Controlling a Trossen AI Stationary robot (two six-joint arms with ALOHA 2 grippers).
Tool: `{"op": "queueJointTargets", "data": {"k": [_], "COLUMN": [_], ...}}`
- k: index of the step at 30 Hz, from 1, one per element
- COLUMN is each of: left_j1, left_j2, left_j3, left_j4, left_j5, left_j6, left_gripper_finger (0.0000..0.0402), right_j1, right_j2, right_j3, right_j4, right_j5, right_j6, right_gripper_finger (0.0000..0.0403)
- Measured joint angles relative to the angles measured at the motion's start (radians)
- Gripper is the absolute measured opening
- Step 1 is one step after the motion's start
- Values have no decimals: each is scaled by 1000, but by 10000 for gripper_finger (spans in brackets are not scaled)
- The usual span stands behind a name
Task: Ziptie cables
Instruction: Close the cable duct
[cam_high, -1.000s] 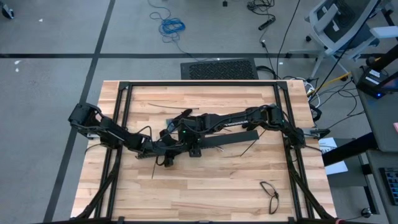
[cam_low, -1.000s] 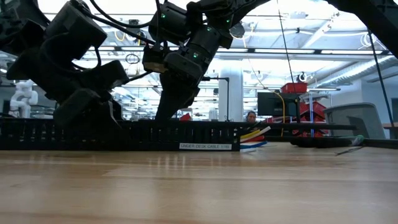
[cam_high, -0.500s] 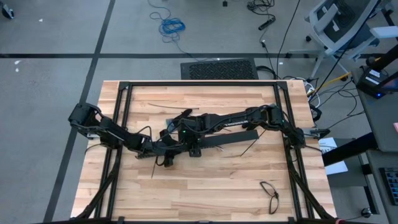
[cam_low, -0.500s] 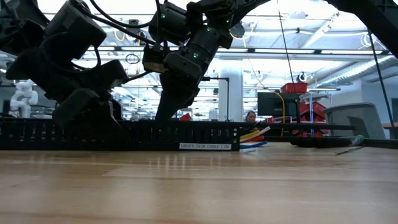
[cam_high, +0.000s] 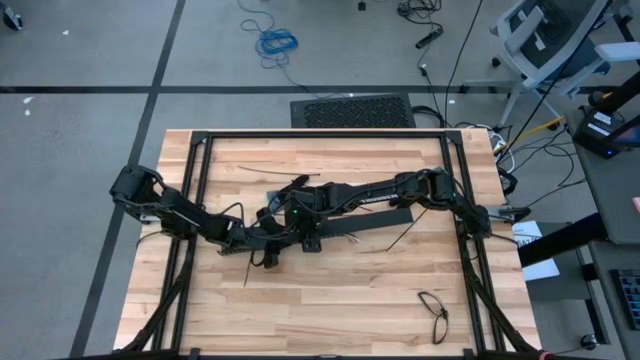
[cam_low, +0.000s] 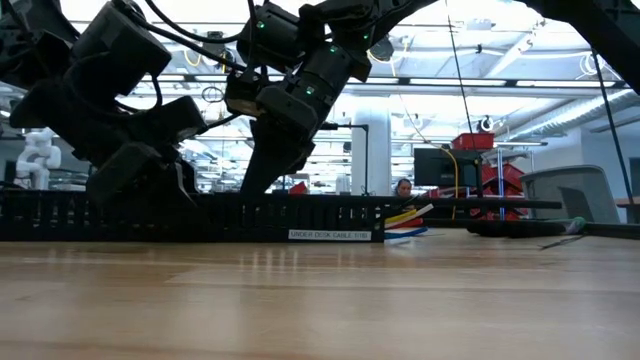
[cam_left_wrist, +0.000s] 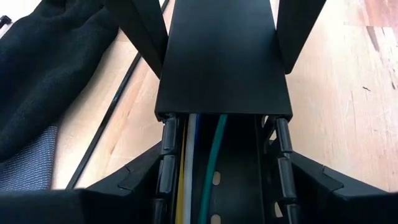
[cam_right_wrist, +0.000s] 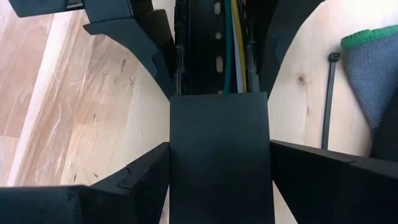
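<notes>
A long black slotted bar (cam_high: 372, 221) lies across the middle of the table. White, yellow and green cables (cam_left_wrist: 217, 142) run inside it, and their ends (cam_low: 409, 214) stick out of its right end. A flat black cover (cam_right_wrist: 219, 155) caps part of it. My left gripper (cam_left_wrist: 224, 171) is shut on the uncovered stretch. Just to its right, my right gripper (cam_right_wrist: 219, 163) is shut on the covered stretch. Both grippers meet near the bar's middle. My left gripper pinches the bar's two slotted side walls (cam_left_wrist: 165, 144) between its fingers, just short of the cover's edge. The fingers slant down and lie across the bar, which rests on the table. My right gripper pinches the covered part by its two long edges (cam_right_wrist: 171, 149), close to the cover's end. Its fingers slant down steeply from the table's right and lie across the bar. The bar stays flat on the table.
Loose black zip ties lie on the wood (cam_right_wrist: 328, 93) (cam_high: 270, 171) (cam_high: 402, 239). A grey glove with a green cuff (cam_right_wrist: 375, 65) and dark cloth (cam_left_wrist: 53, 74) lie beside the bar. A small dark loop (cam_high: 434, 310) sits near the front right. Black frame rails (cam_high: 320, 133) border the table.
</notes>
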Motion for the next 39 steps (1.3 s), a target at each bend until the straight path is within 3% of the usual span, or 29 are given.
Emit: {"op": "queueJointTargets", "data": {"k": [8, 39], "left_j1": [11, 53], "left_j2": [1, 1], "left_j3": [-2, 0], "left_j4": [45, 69], "left_j5": [1, 59], "left_j6": [76, 105], "left_gripper_finger": [244, 245], "right_j1": [1, 1], "right_j2": [0, -2], "right_j3": [0, 0], "right_j4": [17, 41], "right_j5": [0, -6], "right_j6": [3, 8], "right_gripper_finger": [249, 249]}}
